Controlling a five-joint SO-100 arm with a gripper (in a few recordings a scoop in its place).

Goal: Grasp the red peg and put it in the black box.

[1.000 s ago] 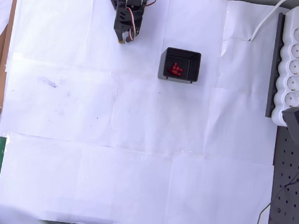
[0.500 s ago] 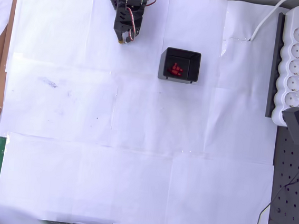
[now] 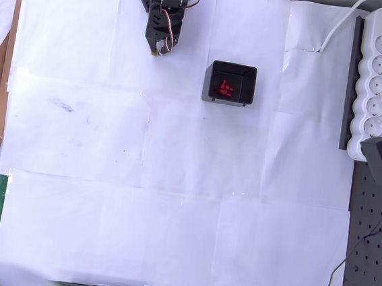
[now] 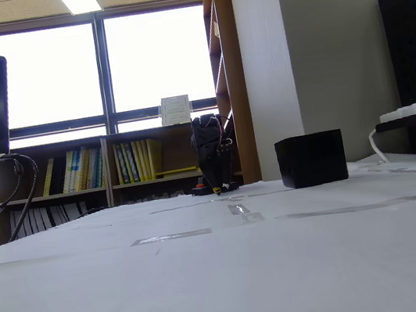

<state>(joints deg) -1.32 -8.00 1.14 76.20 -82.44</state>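
Gripper (image 3: 161,48) parked at top of white-papered tabletop (image 3: 172,202), fingers pinched together, nothing held. Black box (image 3: 230,83) just right, apart, clump of red pegs (image 3: 224,88) inside.

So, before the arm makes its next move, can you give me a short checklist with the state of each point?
1. Loose red peg on the paper to grasp: not ok; the red pegs I see lie clumped inside the box.
2. Box upright and open on top: ok.
3. Gripper clear of the box: ok; it sits up and left of it in the overhead view.
4. Gripper open or shut: cannot tell.
5. Gripper holding a peg: cannot tell, too small.
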